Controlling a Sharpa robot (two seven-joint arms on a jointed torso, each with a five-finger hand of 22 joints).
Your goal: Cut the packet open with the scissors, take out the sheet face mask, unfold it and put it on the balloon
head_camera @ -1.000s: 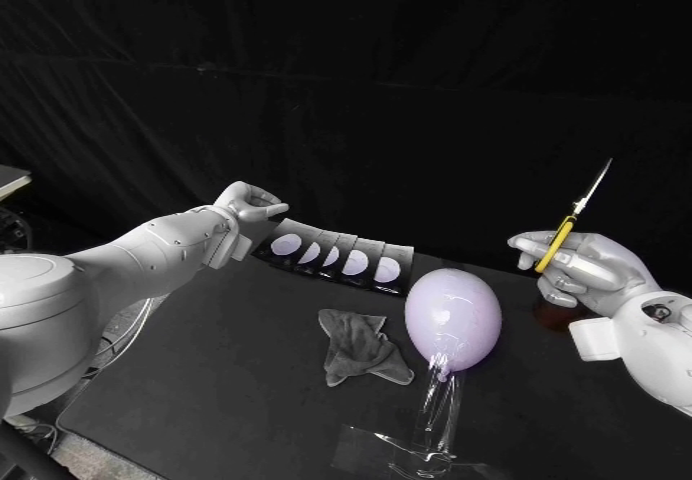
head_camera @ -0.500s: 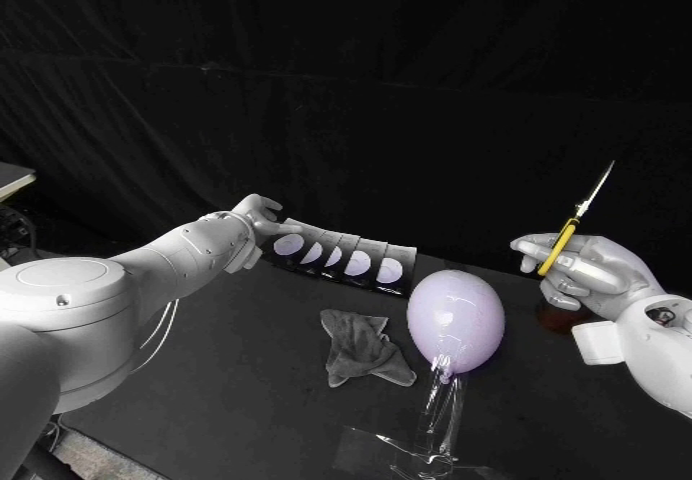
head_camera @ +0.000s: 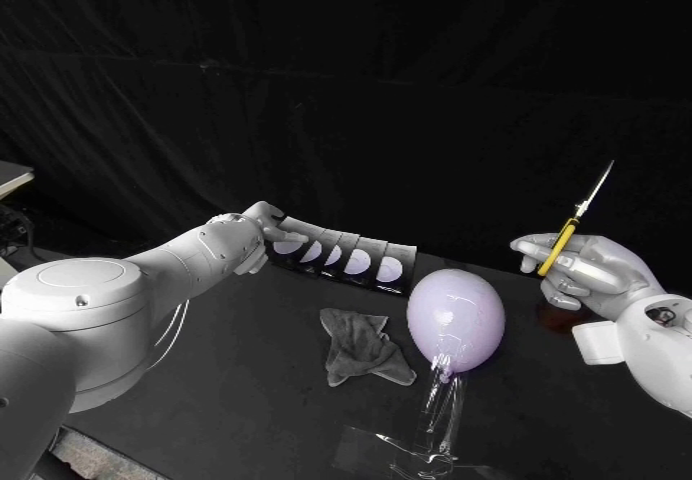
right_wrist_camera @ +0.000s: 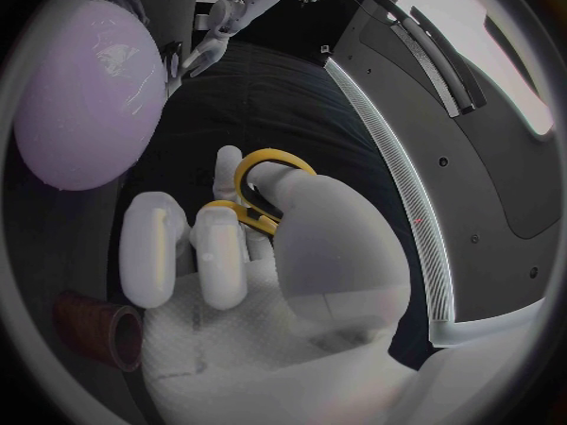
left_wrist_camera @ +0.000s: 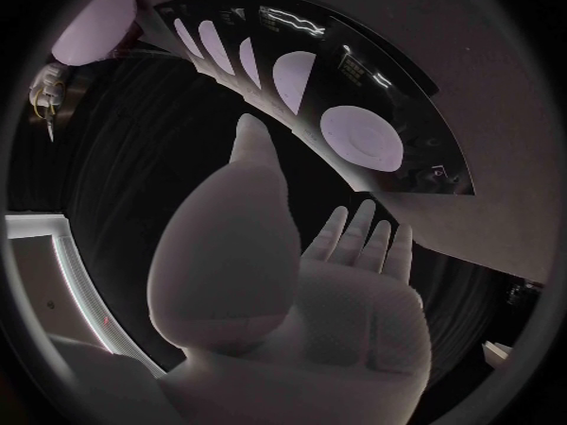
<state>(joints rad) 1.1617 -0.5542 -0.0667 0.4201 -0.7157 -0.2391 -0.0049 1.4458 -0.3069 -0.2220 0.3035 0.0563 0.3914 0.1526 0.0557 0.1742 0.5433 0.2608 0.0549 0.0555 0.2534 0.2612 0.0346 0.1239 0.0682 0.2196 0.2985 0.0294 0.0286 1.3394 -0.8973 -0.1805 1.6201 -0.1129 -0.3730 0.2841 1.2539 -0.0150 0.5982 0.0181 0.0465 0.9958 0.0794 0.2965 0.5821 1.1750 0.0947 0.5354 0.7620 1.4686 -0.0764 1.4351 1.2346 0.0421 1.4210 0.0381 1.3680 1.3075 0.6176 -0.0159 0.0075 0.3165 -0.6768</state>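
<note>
A row of five overlapping black packets, each printed with a pale disc, sits at the table's far side, and it also appears in the left wrist view (left_wrist_camera: pixel 354 132). My left hand (head_camera: pixel 264 222) is at the row's left end with thumb and fingers spread (left_wrist_camera: pixel 272 264); I cannot tell whether it touches a packet. My right hand (head_camera: pixel 584 268) holds the yellow-handled scissors (head_camera: pixel 574 222) off the table at the right, blades pointing up; the yellow loops (right_wrist_camera: pixel 266 194) sit among its fingers (right_wrist_camera: pixel 218 255). The pale purple balloon (head_camera: pixel 456 312) stands between the hands (right_wrist_camera: pixel 83 94).
The balloon sits on a clear stand (head_camera: pixel 437 420) near the table's front. A crumpled grey cloth (head_camera: pixel 361 345) lies just left of the balloon. A small brown cylinder (right_wrist_camera: pixel 100 331) lies on the table under my right hand.
My left arm has swung in and lowered its hand to the packet row's left end, and the fist has opened out. The right hand and scissors have not moved.
</note>
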